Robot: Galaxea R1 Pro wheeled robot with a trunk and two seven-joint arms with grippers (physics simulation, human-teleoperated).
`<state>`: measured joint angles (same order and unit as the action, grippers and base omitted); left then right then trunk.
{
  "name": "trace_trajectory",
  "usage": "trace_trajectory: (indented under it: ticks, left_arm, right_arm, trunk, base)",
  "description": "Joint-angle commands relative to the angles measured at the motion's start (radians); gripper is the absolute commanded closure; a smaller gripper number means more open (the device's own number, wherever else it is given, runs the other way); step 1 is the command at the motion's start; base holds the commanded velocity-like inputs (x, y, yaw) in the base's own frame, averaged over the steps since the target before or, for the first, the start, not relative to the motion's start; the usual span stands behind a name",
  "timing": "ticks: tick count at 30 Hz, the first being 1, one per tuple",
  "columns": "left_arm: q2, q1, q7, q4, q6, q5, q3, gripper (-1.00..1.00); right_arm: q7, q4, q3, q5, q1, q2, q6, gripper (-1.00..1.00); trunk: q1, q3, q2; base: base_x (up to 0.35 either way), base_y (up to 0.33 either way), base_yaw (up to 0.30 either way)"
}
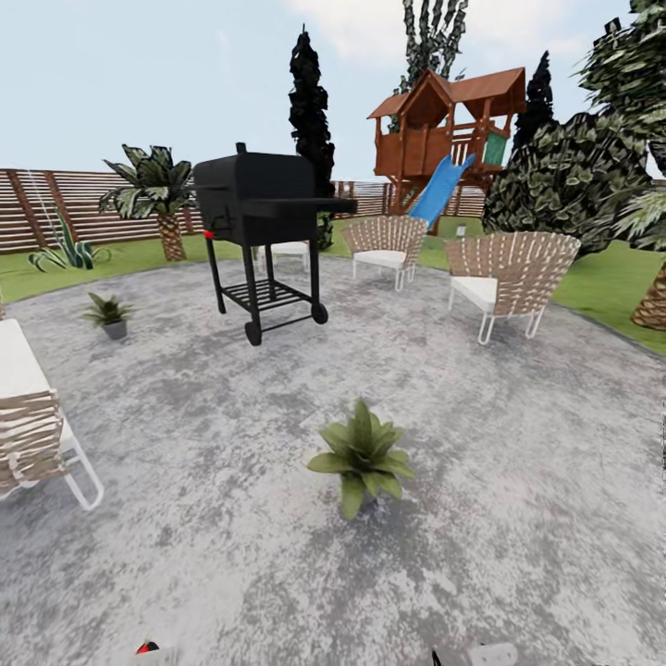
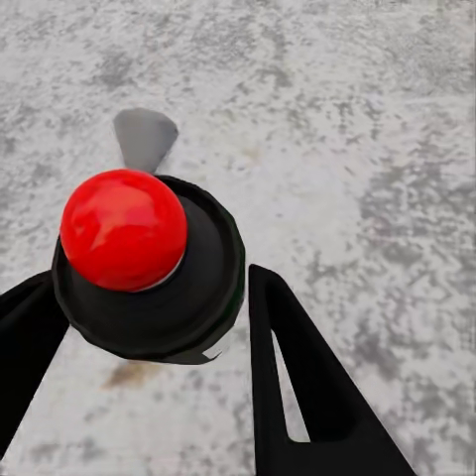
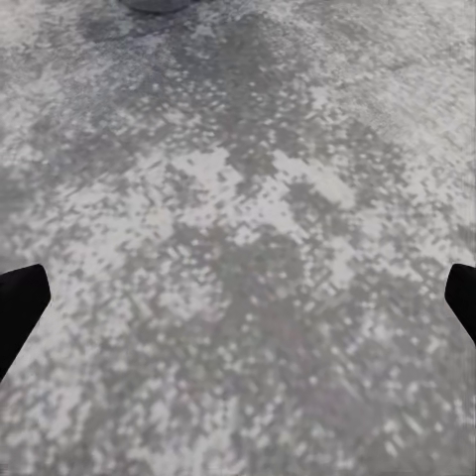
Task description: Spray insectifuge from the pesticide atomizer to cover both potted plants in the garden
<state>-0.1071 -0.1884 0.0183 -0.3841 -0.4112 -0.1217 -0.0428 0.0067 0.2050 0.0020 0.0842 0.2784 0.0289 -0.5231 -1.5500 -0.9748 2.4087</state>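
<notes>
In the left wrist view the pesticide atomizer [image 2: 149, 268], a dark bottle with a round red top, sits between the black fingers of my left gripper [image 2: 149, 283], which is shut on it. Its red top [image 1: 146, 647] peeks in at the bottom edge of the head view. The broad-leaved potted plant [image 1: 363, 453] stands on the patio just ahead of me. The smaller, spikier potted plant [image 1: 108, 313] is far off to the left in a grey pot. My right gripper [image 3: 238, 297] is open over bare paving, fingers wide apart.
A black grill [image 1: 264, 231] stands at the patio's back. Wicker chairs [image 1: 509, 277] line the right and rear, and a wicker seat [image 1: 32, 416] is at the left edge. Lawn, fence, palms and a playhouse with a blue slide [image 1: 444, 139] lie beyond.
</notes>
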Motion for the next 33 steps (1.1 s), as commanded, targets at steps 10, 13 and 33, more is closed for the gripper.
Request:
trace_trajectory:
  ticks: [10, 13, 33]
  left_arm:
    - [0.0, 0.0, 0.0, 0.001, -0.003, -0.009, 0.003, 1.0]
    - [0.0, 0.0, 0.0, 0.001, -0.003, -0.009, 0.003, 1.0]
    - [-0.005, 0.0, -0.001, -0.01, -0.005, -0.008, 0.004, 1.0]
  right_arm:
    - [-0.001, -0.001, 0.0, 0.006, 0.001, 0.0, -0.003, -1.0]
    - [-0.001, -0.001, 0.0, 0.006, 0.001, 0.0, -0.003, -1.0]
    - [0.001, -0.001, 0.0, 0.005, 0.001, -0.001, -0.002, -1.0]
  trunk:
    - [0.0, -0.001, 0.0]
    - [0.0, -0.001, 0.0]
    - [0.0, -0.001, 0.0]
  base:
    - [0.186, 0.287, -0.265]
    - [0.175, 0.291, -0.268]
    - [0.154, 0.294, -0.268]
